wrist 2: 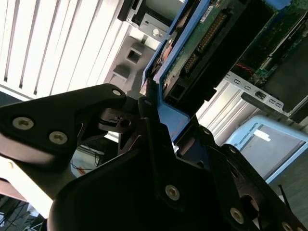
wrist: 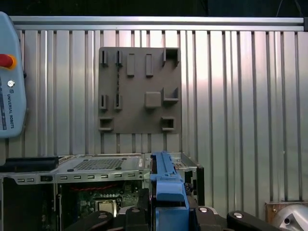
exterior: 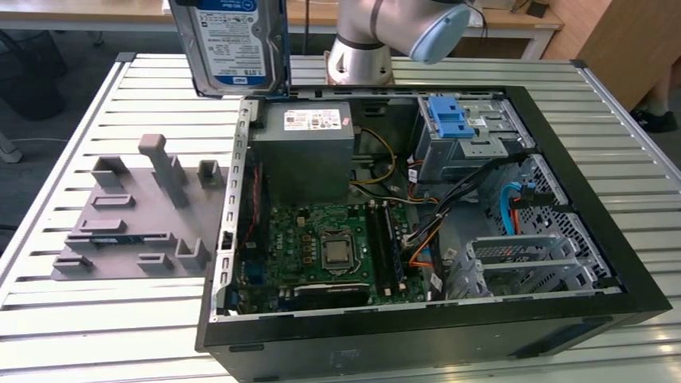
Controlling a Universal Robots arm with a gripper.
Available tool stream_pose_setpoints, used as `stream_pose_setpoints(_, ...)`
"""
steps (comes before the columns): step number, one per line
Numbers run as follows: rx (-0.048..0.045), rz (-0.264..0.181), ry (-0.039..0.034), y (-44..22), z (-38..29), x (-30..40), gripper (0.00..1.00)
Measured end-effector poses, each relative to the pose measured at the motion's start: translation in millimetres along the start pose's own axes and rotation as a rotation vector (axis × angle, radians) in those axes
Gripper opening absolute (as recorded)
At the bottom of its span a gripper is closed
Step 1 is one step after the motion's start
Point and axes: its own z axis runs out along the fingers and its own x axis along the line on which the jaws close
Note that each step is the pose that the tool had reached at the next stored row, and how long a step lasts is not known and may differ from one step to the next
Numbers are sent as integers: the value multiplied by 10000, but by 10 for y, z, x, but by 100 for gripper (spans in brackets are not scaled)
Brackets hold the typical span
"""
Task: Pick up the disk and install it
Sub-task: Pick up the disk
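Observation:
The disk (exterior: 229,44) hangs upright in the air above the far left corner of the open computer case (exterior: 639,295), its white-and-blue label facing the exterior view. In the second wrist view my gripper (wrist 2: 171,127) is opening on the disk (wrist 2: 202,43) at its blue rail, and the green circuit board underside shows. In the first wrist view the disk's blue edge (wrist: 166,183) stands between my black fingers (wrist: 132,214), with the gripper (wrist: 166,216) opening on it.
A grey power supply box (exterior: 306,152) and a blue latch bracket (exterior: 452,120) on the drive cage sit at the case's far end. A grey slotted fixture (exterior: 139,215) lies on the slatted table at the exterior view's left. A teach pendant (wrist: 9,77) rests nearby.

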Motion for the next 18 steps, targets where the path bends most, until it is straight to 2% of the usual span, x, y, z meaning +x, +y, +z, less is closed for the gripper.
stream_pose_setpoints(18,0,7,0,-252,-10,142,36)
